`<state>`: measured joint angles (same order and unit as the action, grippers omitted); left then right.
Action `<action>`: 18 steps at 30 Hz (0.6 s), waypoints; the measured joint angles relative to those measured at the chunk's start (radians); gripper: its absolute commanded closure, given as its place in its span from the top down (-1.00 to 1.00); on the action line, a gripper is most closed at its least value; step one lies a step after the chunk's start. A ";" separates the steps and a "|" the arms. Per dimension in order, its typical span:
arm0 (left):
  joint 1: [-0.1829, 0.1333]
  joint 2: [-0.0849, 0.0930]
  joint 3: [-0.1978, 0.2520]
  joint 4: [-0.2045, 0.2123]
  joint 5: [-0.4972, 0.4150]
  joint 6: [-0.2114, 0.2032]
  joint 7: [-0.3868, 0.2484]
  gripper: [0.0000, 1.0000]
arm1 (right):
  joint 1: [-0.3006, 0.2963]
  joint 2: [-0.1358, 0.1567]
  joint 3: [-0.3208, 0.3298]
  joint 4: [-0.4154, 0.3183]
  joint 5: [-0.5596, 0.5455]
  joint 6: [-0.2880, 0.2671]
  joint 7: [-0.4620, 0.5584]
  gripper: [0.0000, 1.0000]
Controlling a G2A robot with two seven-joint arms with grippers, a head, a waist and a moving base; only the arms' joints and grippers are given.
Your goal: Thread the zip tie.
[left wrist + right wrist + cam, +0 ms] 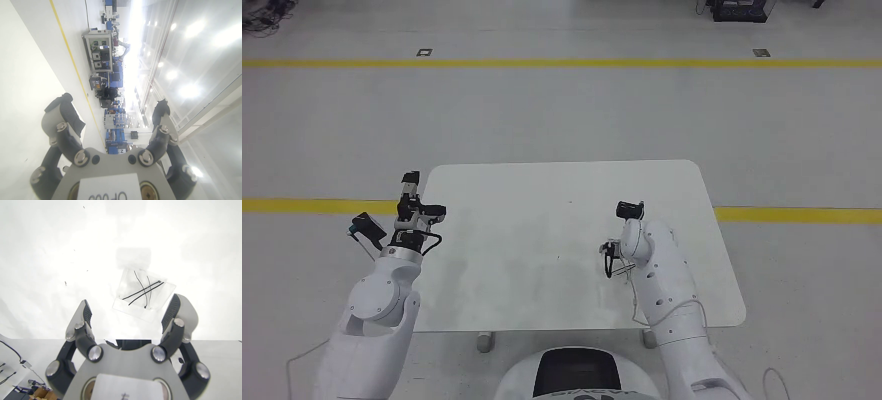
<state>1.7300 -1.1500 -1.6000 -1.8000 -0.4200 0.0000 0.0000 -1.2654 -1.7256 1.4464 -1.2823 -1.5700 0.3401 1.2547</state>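
Four zip ties point(144, 290) flat in a clear tray point(126, 285), long axes crossed in pairs; both jaws apart, empty.

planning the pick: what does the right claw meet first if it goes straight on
Likely the tray with the zip ties, straight ahead of the right claw; depth is unclear.

1. You have a white table point(542, 250) with rounded corners at the centre of the top view.
2. A clear square tray point(162, 291) lies flat on it.
3. One yellow floor line point(802, 214) crosses from 9 to 3 o'clock; a second yellow line point(562, 63) lies farther off at 12.
4. A small floor plate point(424, 52) sits at 11 o'clock, another plate point(761, 52) at 1.
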 measured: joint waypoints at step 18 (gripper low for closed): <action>0.000 0.000 0.000 0.000 0.000 0.000 0.000 1.00 | -0.011 0.045 -0.055 -0.010 0.000 0.000 0.017 -0.08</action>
<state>1.7300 -1.1500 -1.6000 -1.8000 -0.4200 0.0000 0.0000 -1.2768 -1.6803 1.3912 -1.2926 -1.5700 0.3400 1.2717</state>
